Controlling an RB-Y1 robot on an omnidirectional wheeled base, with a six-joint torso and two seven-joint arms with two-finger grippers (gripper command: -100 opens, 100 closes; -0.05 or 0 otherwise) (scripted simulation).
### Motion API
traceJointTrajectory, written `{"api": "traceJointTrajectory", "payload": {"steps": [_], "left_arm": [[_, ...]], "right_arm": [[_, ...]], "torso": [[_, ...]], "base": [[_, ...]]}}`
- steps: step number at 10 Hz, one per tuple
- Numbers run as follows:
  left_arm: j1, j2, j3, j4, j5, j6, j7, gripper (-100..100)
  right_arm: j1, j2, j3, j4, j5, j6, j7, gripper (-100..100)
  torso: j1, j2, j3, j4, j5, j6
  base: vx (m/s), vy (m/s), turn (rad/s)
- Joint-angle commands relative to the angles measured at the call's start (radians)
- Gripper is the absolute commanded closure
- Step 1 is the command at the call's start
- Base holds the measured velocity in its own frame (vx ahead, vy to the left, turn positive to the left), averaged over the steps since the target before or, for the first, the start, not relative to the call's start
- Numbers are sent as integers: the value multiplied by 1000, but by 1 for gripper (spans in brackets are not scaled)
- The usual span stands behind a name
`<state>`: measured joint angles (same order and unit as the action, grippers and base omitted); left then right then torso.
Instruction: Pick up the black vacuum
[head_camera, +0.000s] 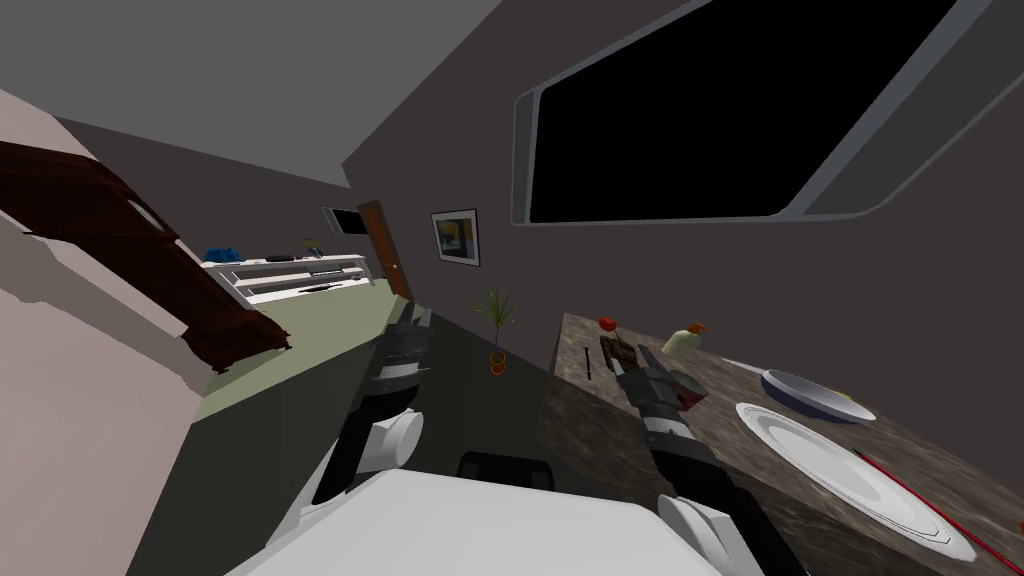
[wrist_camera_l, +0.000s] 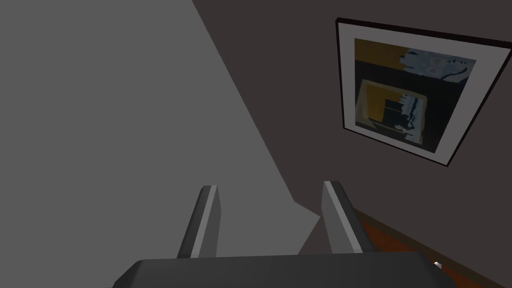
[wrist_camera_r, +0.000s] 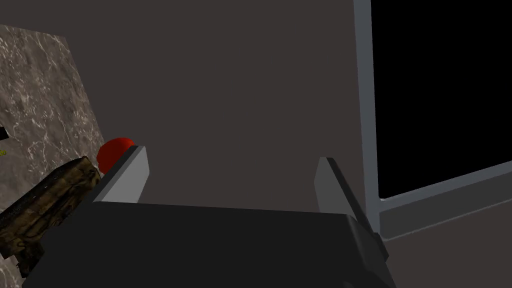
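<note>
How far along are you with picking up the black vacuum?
Nothing is done yet. In hand: the right gripper, open and empty, hangs over the marble table beside a brown object and a red ball; the left gripper, open too, hangs beside the table. Left: locating, grasping and lifting the vacuum.

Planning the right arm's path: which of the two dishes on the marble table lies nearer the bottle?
The dark blue dish. It sits between the bottle and the larger white plate, which lies closer to me.
</note>
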<state>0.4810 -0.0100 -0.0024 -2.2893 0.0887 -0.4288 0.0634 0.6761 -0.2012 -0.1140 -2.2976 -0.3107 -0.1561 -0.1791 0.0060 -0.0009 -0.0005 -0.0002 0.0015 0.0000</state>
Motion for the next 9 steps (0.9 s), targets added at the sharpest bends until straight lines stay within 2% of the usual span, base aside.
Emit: {"api": "traceJointTrajectory", "payload": {"steps": [1,2,3,4,5,6,8,9], "left_arm": [[0,0,0,0,0,0,0,0],[0,0,0,0,0,0,0,0],[0,0,0,0,0,0,0,0],[0,0,0,0,0,0,0,0],[0,0,0,0,0,0,0,0],[0,0,0,0,0,0,0,0],[0,0,0,0,0,0,0,0],[0,0,0,0,0,0,0,0]], "right_arm": [[34,-24,-24,6,-37,50,-50,-100],[34,-24,-24,6,-37,71,-54,-100],[58,-47,-46,11,-67,97,-94,-100],[58,-47,-46,11,-67,116,-94,-100],[82,-69,-69,16,-98,157,-135,-100],[82,-69,-69,16,-98,164,-135,-100],[129,-111,-115,26,-160,241,-203,-100],[129,-111,-115,26,-160,263,-220,-100]], "torso": [[0,0,0,0,0,0],[2,-1,-1,0,0,0],[0,-2,-1,0,0,0],[0,-2,-1,0,0,0],[-1,-1,-1,0,0,0],[-2,-2,-1,0,0,0],[-1,-1,-1,0,0,0],[-1,-4,-2,-1,0,0]], "base": [[51,132,46],[48,94,7],[46,89,20],[34,73,9],[46,69,21],[35,59,6],[66,90,7],[77,63,-4]]}}
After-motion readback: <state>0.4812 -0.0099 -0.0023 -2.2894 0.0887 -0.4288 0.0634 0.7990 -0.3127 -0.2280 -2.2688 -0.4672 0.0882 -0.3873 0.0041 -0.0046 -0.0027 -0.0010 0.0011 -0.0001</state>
